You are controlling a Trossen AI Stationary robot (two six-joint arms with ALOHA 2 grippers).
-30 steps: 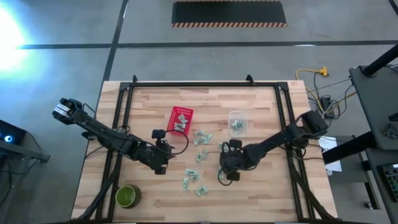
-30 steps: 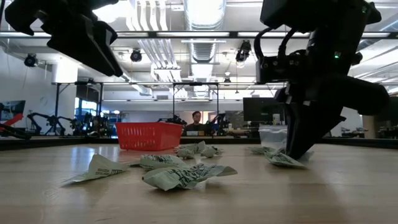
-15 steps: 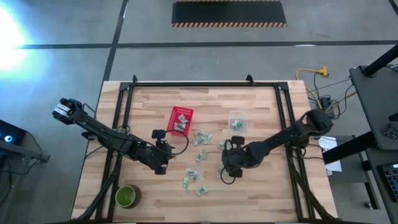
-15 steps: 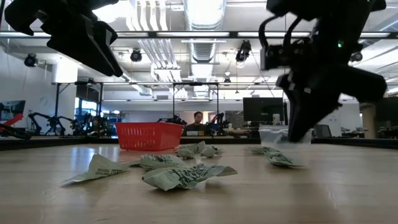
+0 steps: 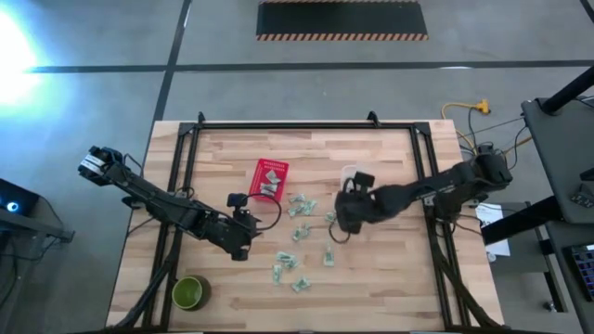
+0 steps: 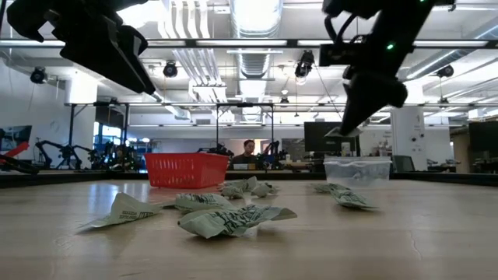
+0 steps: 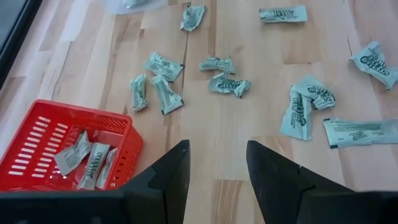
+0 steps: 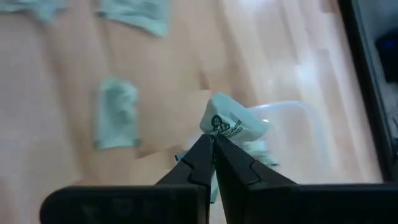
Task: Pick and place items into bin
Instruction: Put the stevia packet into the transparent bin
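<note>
Pinched together, the right gripper's [image 8: 211, 144] jaws clamp 1 pale green-and-white packet [image 8: 231, 124] by its lower edge, the packet standing up past the tips, raised off the table with the clear plastic tub [image 8: 297, 134] just beyond and below it. Outward, the red basket [image 5: 268, 177] lies well across the table toward the left arm, loose packets [image 5: 301, 207] between. The left gripper [image 7: 216, 163] hangs spread and empty beside that basket, nearer to it than the right.
</note>
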